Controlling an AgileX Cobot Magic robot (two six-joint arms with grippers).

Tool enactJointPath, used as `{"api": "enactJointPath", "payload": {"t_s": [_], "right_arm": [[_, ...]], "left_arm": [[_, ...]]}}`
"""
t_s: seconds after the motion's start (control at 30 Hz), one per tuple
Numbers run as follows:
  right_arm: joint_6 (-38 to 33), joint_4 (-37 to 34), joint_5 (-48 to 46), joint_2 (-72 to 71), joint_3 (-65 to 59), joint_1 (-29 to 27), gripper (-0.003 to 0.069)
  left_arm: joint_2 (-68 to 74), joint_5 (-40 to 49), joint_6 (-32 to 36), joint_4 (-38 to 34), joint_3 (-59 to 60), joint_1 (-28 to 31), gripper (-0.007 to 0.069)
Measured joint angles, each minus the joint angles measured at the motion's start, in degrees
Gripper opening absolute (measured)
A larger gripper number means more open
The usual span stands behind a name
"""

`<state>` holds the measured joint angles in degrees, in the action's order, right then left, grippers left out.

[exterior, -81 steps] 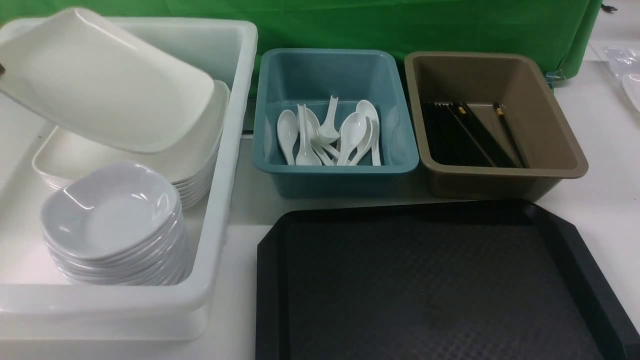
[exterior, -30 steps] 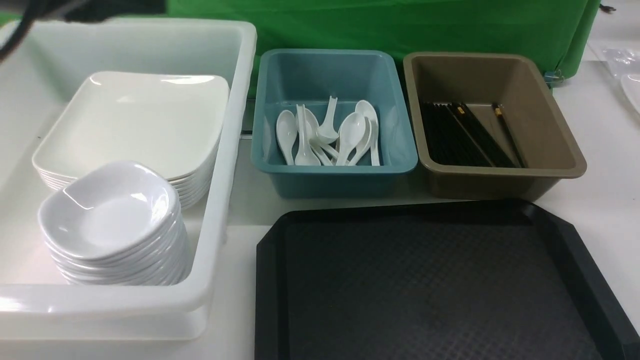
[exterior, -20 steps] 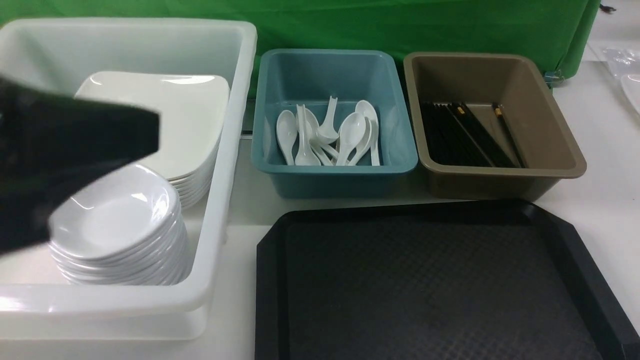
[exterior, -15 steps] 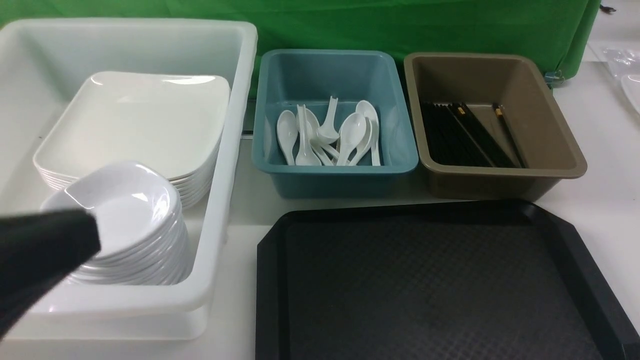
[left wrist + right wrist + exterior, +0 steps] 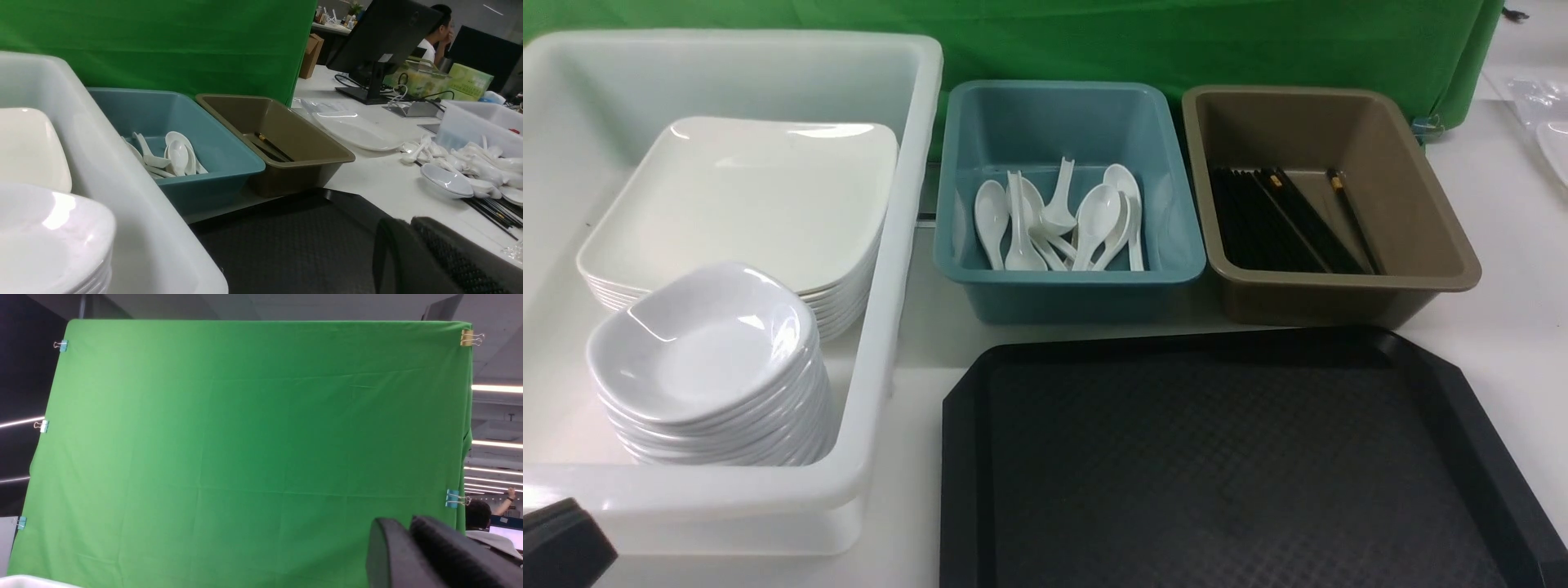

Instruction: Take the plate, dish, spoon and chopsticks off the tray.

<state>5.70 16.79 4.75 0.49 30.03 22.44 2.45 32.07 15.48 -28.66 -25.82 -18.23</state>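
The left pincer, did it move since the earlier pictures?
Yes. The left pincer came up and back toward the robot, away from the plates, and is now at the white bin's near left corner.

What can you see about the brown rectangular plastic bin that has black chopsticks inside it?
The brown rectangular plastic bin stands upright and open, with rounded corners, a rolled rim and walls narrowing downward. Its surface looks smooth and slightly shiny. It is beyond the big black plastic tray, to the right of the teal bin. Black chopsticks with gold bands lie inside, mostly bunched at its left side. I cannot tell whether it touches the tray.
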Motion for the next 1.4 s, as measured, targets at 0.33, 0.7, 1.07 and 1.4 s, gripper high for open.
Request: {"api": "enactJointPath", "payload": {"t_s": [0.33, 0.7, 1.07, 1.4], "right_arm": [[0.0, -0.1, 0.0, 0.0, 0.0, 0.0, 0.0134], [0.0, -0.1, 0.0, 0.0, 0.0, 0.0, 0.0142], [0.0, -0.1, 0.0, 0.0, 0.0, 0.0, 0.0152], [0.0, -0.1, 0.1, 0.0, 0.0, 0.0, 0.018]], "left_arm": [[0.0, 0.4, 0.0, 1.0, 0.0, 0.0, 0.0009], [-2.1, -8.4, -6.6, 18.2, 6.7, 5.1, 0.0009], [-2.4, -14.8, -8.5, 23.8, 25.0, 20.7, 0.0009], [-2.4, -18.5, -8.8, 24.3, 26.2, 21.3, 0.0011]]}}
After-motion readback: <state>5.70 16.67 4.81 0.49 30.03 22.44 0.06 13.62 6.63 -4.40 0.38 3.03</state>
